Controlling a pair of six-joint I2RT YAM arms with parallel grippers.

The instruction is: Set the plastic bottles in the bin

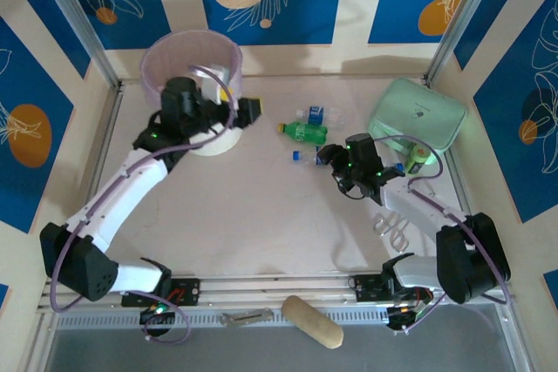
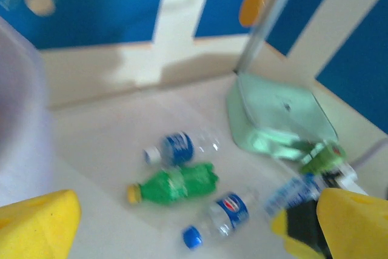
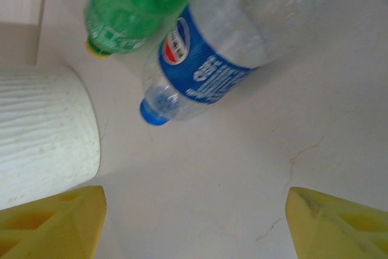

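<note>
Left gripper (image 1: 247, 111) open beside bin (image 1: 155, 51), right gripper (image 1: 330, 157) open near bottles (image 1: 305, 132)

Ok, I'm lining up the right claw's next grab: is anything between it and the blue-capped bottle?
Nothing visible. Bare table lies between the open right claw and the blue-capped bottle. The green bottle lies on its far side, off the approach.

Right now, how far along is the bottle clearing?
Done: unclear, since the contents of the bin cannot be made out. In hand: nothing. The left end effector is open beside the bin, and the right end effector is open facing a blue-labelled bottle. Left: at least four bottles, namely that one, a second blue-labelled bottle, a green bottle and a clear bottle by the mint pouch.
</note>
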